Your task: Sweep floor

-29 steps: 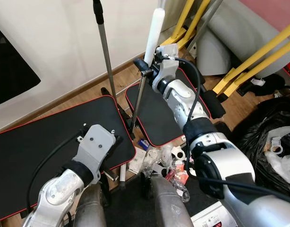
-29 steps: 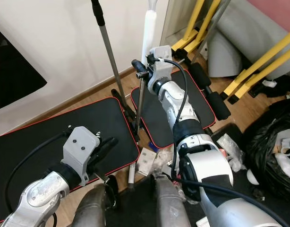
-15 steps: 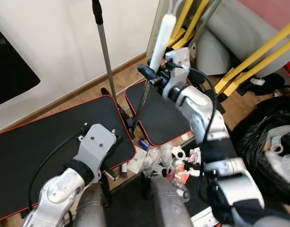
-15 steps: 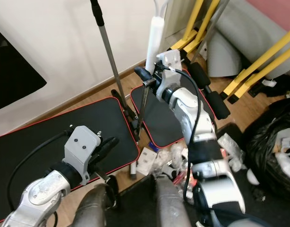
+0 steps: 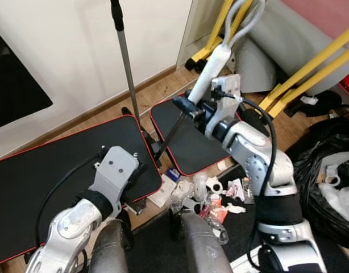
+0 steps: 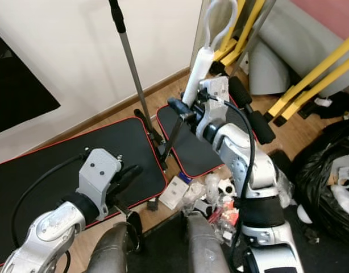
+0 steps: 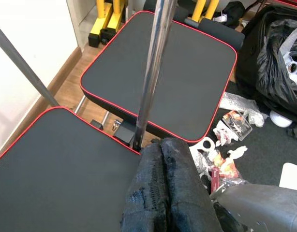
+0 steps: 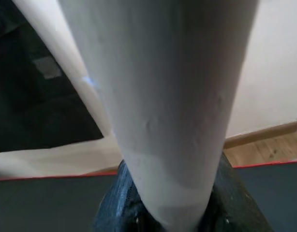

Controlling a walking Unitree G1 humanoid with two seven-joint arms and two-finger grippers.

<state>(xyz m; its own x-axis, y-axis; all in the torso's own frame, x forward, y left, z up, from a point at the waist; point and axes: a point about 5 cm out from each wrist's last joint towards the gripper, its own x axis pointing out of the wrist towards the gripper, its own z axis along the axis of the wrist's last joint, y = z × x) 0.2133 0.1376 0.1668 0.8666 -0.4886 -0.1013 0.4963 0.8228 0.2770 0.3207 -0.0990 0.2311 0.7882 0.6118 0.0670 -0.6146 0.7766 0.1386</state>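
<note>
White foam-sleeved broom handle (image 5: 213, 69): held at centre frame by the right gripper (image 5: 192, 106), fingers pinching the sleeve at its lower end, where the metal shaft (image 5: 170, 129) ran down to a foot between the two mats; the tilt toward upper right was judged a working angle for drawing the head across the floor

Grey second pole (image 5: 127, 62): stood near upright at upper centre-left, black-capped, against the white wall (image 5: 66, 51); its base was just beside the broom's foot, and the purpose of its placing could not be told

Left gripper (image 6: 119, 180): low at lower left over the larger mat, fingers pressed together and holding nothing, judged to be parked clear of the stroke

Litter (image 5: 211, 196): wrappers, a small carton and pale scraps lay heaped at lower centre partly on the wooden floor (image 5: 163, 85), mostly on the dark carpet, just below the smaller mat's near edge

Edges and room:
- Red-edged black mats (image 5: 55, 165), larger at left and smaller (image 5: 188, 139) at centre, left only a thin strip of bare floor between them
- Yellow frame legs (image 5: 302, 77) and grey padding closed the upper right
- Black rubbish bag (image 5: 325, 153) closed the right edge
- Open floor was judged scarce; the freest run was the band between mats and skirting
</note>
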